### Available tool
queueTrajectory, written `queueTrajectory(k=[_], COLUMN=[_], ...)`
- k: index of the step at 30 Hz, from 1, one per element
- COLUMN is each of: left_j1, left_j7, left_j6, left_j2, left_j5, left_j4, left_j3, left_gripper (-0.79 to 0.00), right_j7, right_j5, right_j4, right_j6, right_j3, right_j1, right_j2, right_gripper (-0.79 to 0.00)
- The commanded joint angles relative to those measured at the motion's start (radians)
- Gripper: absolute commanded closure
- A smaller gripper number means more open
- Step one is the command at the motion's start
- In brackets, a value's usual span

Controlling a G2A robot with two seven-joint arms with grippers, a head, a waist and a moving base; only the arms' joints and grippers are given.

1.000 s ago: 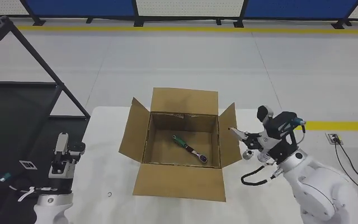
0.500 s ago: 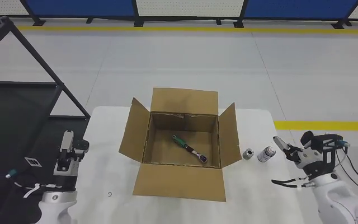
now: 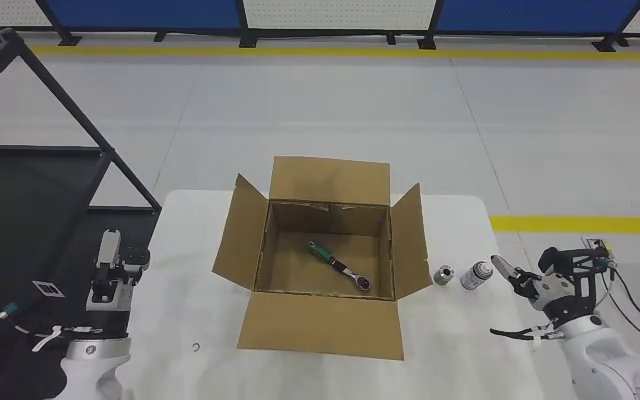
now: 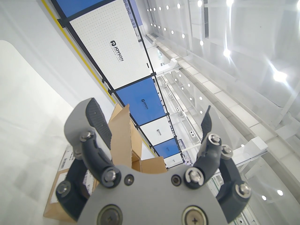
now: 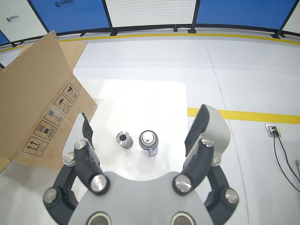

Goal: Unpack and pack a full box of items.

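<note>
Right gripper [image 5: 144, 113]: jaws spread wide, nothing held; it is stationed at the right edge of the white table [image 3: 200, 300], just to the right of the two items stood there. Left gripper [image 4: 150, 106]: likewise open and empty, raised at the table's left end, well apart from the box. Cardboard box [image 3: 318, 325], count one: placed at the table's middle, all four flaps folded outward. Ratchet wrench [image 3: 338, 266], count one, green-handled: laid diagonally on the box floor, the sole item seen inside. Spray can [image 5: 148, 142], count one: stood upright on the table to the right of the box. Slotted metal cylinder [image 5: 123, 139], count one, possibly a collet: stood upright just beside the can, between it and the box's right flap, apart from both. Step in hand, as judged: packing, with the wrench in the box and two items still to be put in. Next move, as judged: the right gripper is to be moved left onto the spray can standing on the table.
</note>
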Motion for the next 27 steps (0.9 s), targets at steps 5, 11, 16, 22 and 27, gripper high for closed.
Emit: queueTrajectory(k=[5, 11, 16, 22, 27], left_j1=[0.000, 0.002, -0.009, -0.016, -0.017], left_j7=[0.000, 0.003, 0.008, 0.008, 0.007], left_j6=[0.000, 0.003, 0.005, 0.007, 0.009], left_j2=[0.000, 0.000, 0.000, 0.001, 0.002], left_j5=[0.000, -0.010, -0.013, -0.008, -0.002], left_j4=[0.000, 0.002, 0.001, 0.002, 0.004], left_j3=[0.000, -0.006, -0.002, 0.001, 0.002], left_gripper=[-0.785, -0.785, -0.785, -0.785, -0.785], right_j7=[-0.004, 0.015, 0.038, 0.038, 0.029], right_j5=[-0.005, -0.075, -0.121, -0.145, -0.163], right_j4=[-0.001, 0.023, 0.062, 0.092, 0.093], right_j6=[0.004, -0.052, -0.072, -0.100, -0.136], right_j3=[0.000, -0.008, -0.023, -0.038, -0.051], right_j1=[-0.003, -0.006, 0.009, 0.026, 0.035], right_j2=[0.000, 0.008, 0.014, 0.019, 0.023], right_gripper=[-0.785, -0.785, -0.785, -0.785, -0.785])
